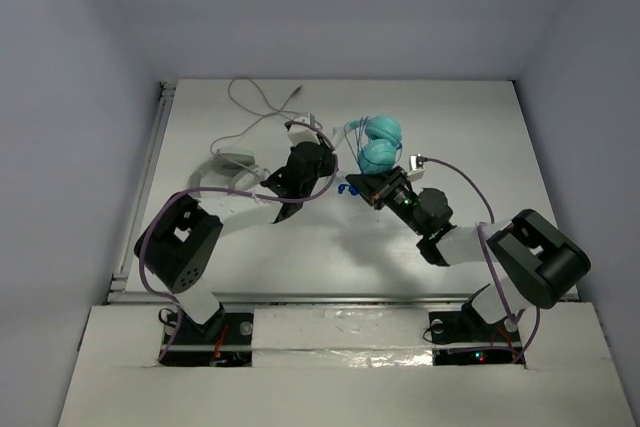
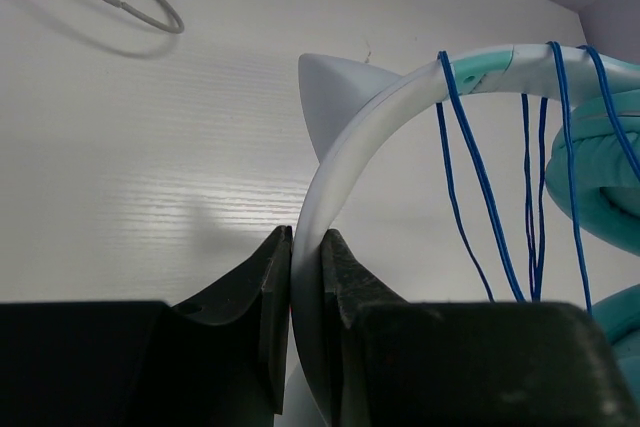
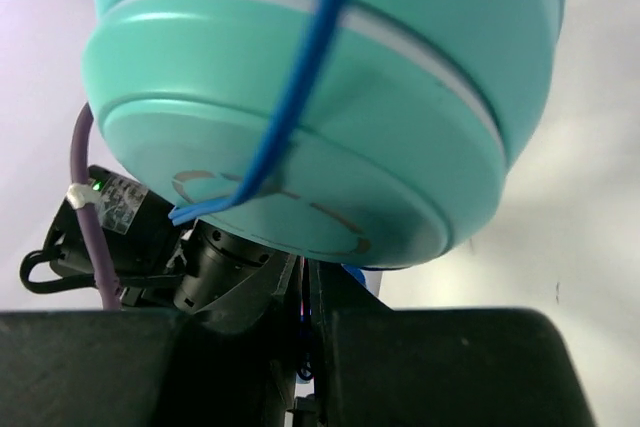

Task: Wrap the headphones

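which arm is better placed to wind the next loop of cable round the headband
Right, likely. The left end effector is shut on the white headband, anchoring the headphones. The right end effector sits by the ear cups, apparently pinching the blue cable.

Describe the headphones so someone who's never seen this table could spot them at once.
On the white table, look toward the far middle. The headphones are there, their white headband pinched in the left gripper. Round teal ear cups crossed by blue cable set them apart from the pale grey cable nearby.
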`<action>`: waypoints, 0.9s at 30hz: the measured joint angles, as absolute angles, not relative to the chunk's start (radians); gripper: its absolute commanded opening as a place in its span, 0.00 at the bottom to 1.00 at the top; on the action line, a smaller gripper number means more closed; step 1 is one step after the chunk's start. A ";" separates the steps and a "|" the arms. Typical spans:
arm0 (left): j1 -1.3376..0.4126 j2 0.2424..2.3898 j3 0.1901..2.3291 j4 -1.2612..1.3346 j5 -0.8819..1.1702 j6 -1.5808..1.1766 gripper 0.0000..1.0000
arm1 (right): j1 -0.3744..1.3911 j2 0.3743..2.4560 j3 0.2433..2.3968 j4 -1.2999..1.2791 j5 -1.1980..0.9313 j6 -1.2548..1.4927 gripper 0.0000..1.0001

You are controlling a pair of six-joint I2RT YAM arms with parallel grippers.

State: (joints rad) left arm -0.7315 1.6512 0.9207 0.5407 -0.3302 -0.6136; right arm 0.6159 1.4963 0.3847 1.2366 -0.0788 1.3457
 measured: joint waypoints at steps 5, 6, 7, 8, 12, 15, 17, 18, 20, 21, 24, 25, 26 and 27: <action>-0.739 1.621 0.877 0.565 -0.374 -0.571 0.00 | 0.624 1.552 0.352 1.290 -0.060 1.428 0.11; -0.741 1.621 0.868 0.568 -0.386 -0.561 0.00 | 0.624 1.569 0.345 1.298 -0.058 1.449 0.11; -0.745 1.621 0.855 0.581 -0.398 -0.550 0.00 | 0.624 1.589 0.341 1.303 -0.056 1.470 0.11; -0.748 1.621 0.841 0.590 -0.412 -0.539 0.00 | 0.624 1.610 0.337 1.310 -0.053 1.491 0.11; -0.769 1.621 0.797 0.602 -0.465 -0.490 0.00 | 0.624 1.720 0.327 1.324 -0.033 1.581 0.11; -0.800 1.621 0.762 0.616 -0.497 -0.452 0.00 | 0.624 1.774 0.327 1.318 -0.020 1.637 0.11; -0.808 1.621 0.748 0.632 -0.508 -0.442 0.00 | 0.624 1.782 0.327 1.310 -0.014 1.659 0.11; -0.810 1.621 0.744 0.641 -0.511 -0.438 0.00 | 0.624 1.782 0.327 1.309 -0.010 1.670 0.12; -0.811 1.621 0.742 0.662 -0.513 -0.430 0.00 | 0.624 1.779 0.327 1.309 -0.001 1.688 0.13; -0.812 1.621 0.741 0.672 -0.513 -0.426 0.00 | 0.624 1.777 0.327 1.309 0.006 1.703 0.15; -0.815 1.621 0.739 0.685 -0.516 -0.423 0.00 | 0.624 1.780 0.332 1.309 0.025 1.758 0.18; -0.817 1.621 0.739 0.685 -0.520 -0.421 0.00 | 0.624 1.788 0.338 1.309 0.029 1.779 0.18; -0.818 1.621 0.739 0.685 -0.522 -0.418 0.00 | 0.624 1.797 0.345 1.309 0.032 1.793 0.19; -0.819 1.621 0.739 0.685 -0.525 -0.415 0.00 | 0.624 1.813 0.352 1.311 0.038 1.810 0.20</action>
